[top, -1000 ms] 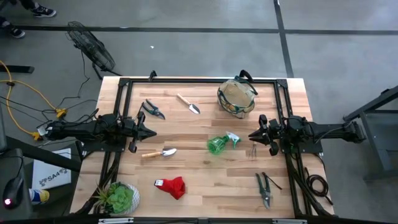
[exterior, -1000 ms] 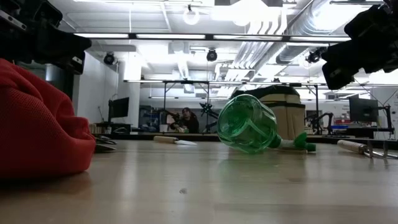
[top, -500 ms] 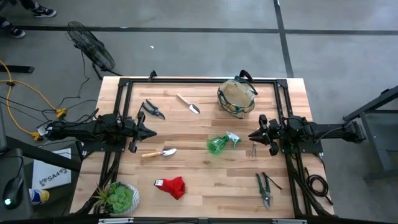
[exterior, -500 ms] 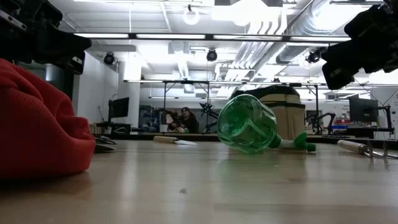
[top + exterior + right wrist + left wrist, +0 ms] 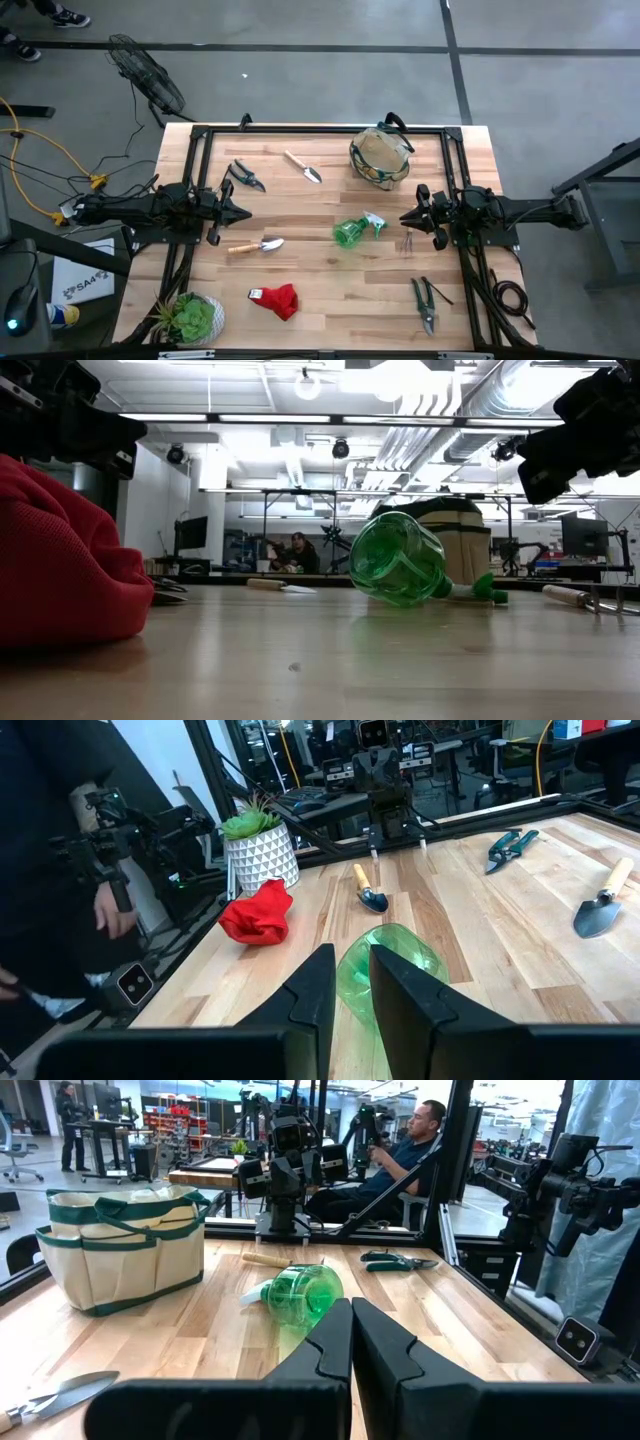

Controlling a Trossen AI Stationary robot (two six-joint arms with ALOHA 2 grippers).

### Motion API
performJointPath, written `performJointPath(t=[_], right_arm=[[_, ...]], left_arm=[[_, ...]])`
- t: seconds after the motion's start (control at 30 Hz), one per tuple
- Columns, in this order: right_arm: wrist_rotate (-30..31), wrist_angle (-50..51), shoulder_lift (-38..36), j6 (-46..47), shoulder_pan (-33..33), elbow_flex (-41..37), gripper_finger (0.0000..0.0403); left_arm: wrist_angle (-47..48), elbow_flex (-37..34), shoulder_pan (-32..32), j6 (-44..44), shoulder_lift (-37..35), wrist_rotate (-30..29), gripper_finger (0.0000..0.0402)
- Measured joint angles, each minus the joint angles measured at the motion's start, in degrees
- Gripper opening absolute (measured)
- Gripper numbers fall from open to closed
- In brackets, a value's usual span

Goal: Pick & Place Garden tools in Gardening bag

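The tan gardening bag [image 5: 381, 155] with green trim stands upright at the far right of the table. A green spray bottle [image 5: 352, 230] lies on its side mid-table. Two wooden-handled trowels [image 5: 258, 245] [image 5: 302, 166], a small fork [image 5: 407, 241], two pruning shears [image 5: 245, 175] [image 5: 425, 303] and a red glove [image 5: 278, 299] lie flat on the wood. My left gripper [image 5: 243, 213] hovers shut at the left, pointing level toward the table's middle. My right gripper [image 5: 405, 216] hovers at the right and faces it. A narrow gap [image 5: 350, 970] separates its fingers, and nothing is between them.
A potted plant [image 5: 192, 317] in a white pot stands at the near left corner. A black frame [image 5: 320, 130] runs round the table's edges. Bare wood lies between the tools. A seated person [image 5: 405, 1155] shows beyond the table in the left wrist view.
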State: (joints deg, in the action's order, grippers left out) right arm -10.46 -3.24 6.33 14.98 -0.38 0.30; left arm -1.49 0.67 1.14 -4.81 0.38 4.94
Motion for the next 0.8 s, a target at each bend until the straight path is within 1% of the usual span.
performJointPath(t=[0.6, 0.7, 0.8], right_arm=[[0.00, -0.01, -0.02, -0.01, 0.00, 0.00, 0.0057], [0.00, -0.01, -0.02, 0.00, 0.00, 0.01, 0.0057], [0.00, 0.00, 0.00, -0.02, 0.00, 0.00, 0.0057]], left_arm=[[-0.04, 0.00, -0.02, 0.00, -0.02, -0.01, 0.0000], [-2.32, 0.03, -0.02, -0.04, 0.03, -0.01, 0.0000], [-1.44, 0.76, 0.00, -0.01, 0.02, -0.03, 0.0000]])
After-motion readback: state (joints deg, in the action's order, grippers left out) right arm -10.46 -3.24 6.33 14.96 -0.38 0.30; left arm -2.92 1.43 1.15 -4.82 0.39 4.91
